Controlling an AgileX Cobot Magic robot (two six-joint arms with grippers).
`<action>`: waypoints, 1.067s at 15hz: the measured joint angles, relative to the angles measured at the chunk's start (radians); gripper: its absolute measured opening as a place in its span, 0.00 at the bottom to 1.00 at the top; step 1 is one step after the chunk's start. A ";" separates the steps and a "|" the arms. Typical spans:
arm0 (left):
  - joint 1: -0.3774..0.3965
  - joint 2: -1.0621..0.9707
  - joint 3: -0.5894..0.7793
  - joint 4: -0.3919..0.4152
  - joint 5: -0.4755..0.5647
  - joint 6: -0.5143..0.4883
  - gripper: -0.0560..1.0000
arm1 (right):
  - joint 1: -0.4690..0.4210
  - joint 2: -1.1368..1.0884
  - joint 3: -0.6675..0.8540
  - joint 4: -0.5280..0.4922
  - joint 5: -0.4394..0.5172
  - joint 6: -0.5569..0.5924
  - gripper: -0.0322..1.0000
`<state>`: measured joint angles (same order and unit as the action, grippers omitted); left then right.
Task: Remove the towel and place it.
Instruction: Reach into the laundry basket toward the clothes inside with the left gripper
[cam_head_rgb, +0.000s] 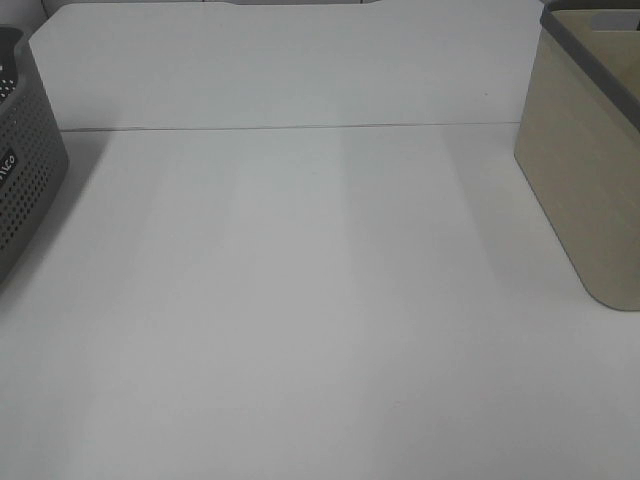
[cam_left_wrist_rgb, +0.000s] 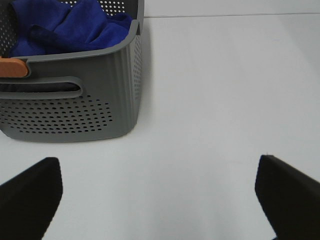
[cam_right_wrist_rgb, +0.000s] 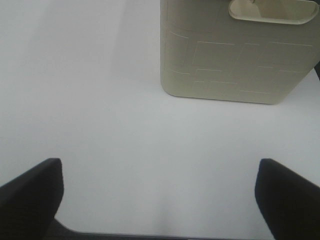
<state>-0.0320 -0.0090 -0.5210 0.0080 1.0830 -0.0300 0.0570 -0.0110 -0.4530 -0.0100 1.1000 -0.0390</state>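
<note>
The towel (cam_left_wrist_rgb: 70, 27) is a deep blue plush cloth bunched inside the grey perforated basket (cam_left_wrist_rgb: 75, 110), seen in the left wrist view. My left gripper (cam_left_wrist_rgb: 160, 200) hangs open over bare table, apart from that basket, with nothing between its fingers. In the right wrist view my right gripper (cam_right_wrist_rgb: 160, 200) is open too, facing a beige basket (cam_right_wrist_rgb: 230, 55) some way off. In the exterior high view neither gripper shows and the towel is hidden.
The grey basket (cam_head_rgb: 25, 160) stands at the left edge of the white table (cam_head_rgb: 300, 300) and the beige basket (cam_head_rgb: 590, 170) at the right edge. An orange clip (cam_left_wrist_rgb: 12, 67) sits on the grey basket's rim. A seam crosses the table towards the back.
</note>
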 joint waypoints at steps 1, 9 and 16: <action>0.000 0.000 0.000 0.000 0.000 0.000 0.99 | 0.000 0.000 0.000 0.000 0.000 0.000 0.98; 0.000 0.000 0.000 0.000 0.000 0.000 0.99 | 0.000 0.000 0.000 0.000 0.000 0.000 0.98; 0.000 0.375 -0.312 -0.025 0.134 0.214 0.99 | 0.000 0.000 0.000 0.000 0.000 0.000 0.98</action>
<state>-0.0320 0.3660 -0.8330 -0.0170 1.2170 0.1840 0.0570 -0.0110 -0.4530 -0.0100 1.1000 -0.0390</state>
